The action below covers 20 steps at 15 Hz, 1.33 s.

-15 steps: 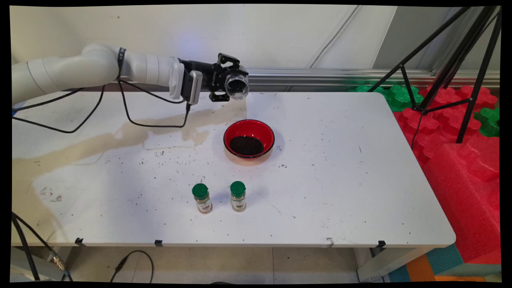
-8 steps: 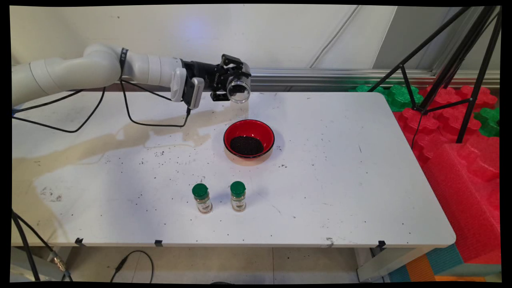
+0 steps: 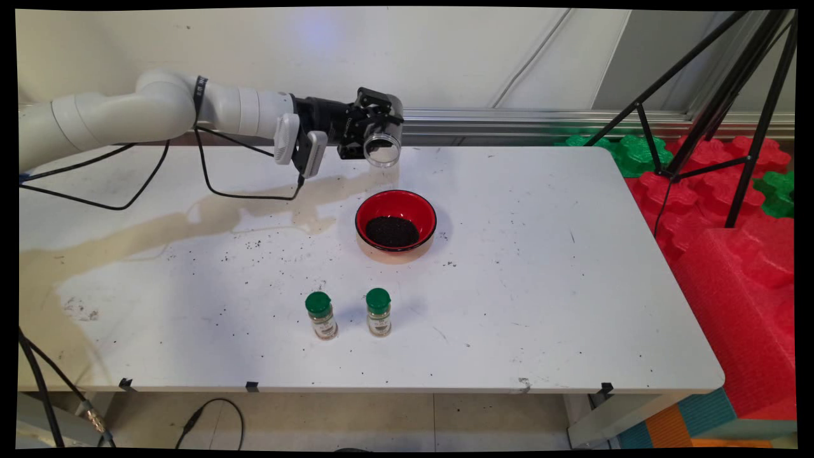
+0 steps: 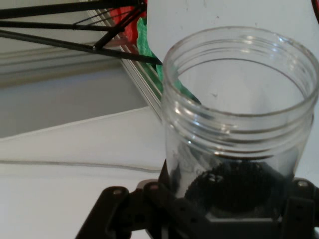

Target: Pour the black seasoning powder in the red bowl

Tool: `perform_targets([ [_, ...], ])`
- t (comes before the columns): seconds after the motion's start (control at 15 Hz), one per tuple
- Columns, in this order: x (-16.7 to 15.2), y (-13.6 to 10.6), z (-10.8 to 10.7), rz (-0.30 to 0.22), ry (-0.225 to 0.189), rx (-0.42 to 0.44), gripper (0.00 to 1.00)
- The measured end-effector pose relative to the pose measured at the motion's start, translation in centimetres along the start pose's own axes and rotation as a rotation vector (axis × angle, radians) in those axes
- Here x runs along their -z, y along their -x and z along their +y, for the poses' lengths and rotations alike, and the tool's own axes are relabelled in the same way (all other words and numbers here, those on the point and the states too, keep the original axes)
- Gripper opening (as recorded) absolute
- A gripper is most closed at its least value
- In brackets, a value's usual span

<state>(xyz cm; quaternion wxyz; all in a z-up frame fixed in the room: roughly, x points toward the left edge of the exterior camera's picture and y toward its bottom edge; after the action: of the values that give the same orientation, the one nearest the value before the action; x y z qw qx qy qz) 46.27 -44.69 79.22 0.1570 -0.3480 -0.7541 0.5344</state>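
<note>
Arm reaches in horizontally; gripper (image 3: pixel 379 141) clamped shut, raised above table level.

The tool (image 3: pixel 375 137) has tipped its jar (image 3: pixel 382 149) sideways.

The arm (image 3: pixel 159 111) is glossy white, built of rounded tubular links that swell at the joints; a thin dark band with small lettering rings it near the wrist; a white flanged collar ends the last link, and a small grey-white oblong module (image 3: pixel 313 152) with rounded corners sits beside that collar; thin black cables (image 3: pixel 210 184) loop from the arm and from that module; beyond the collar the hand is all black, a short cylindrical body leading to the gripper (image 3: pixel 375 130), whose linkage is made of angular matte-black bars; the hand view shows round silvery pivot pins (image 4: pixel 117 191) set in those bars.
</note>
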Motion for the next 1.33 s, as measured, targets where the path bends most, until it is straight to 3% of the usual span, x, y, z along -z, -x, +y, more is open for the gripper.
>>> perform_targets([
  [1.33, -0.91, -0.94, -0.36, 0.012, -0.023, -0.263, 0.00],
])
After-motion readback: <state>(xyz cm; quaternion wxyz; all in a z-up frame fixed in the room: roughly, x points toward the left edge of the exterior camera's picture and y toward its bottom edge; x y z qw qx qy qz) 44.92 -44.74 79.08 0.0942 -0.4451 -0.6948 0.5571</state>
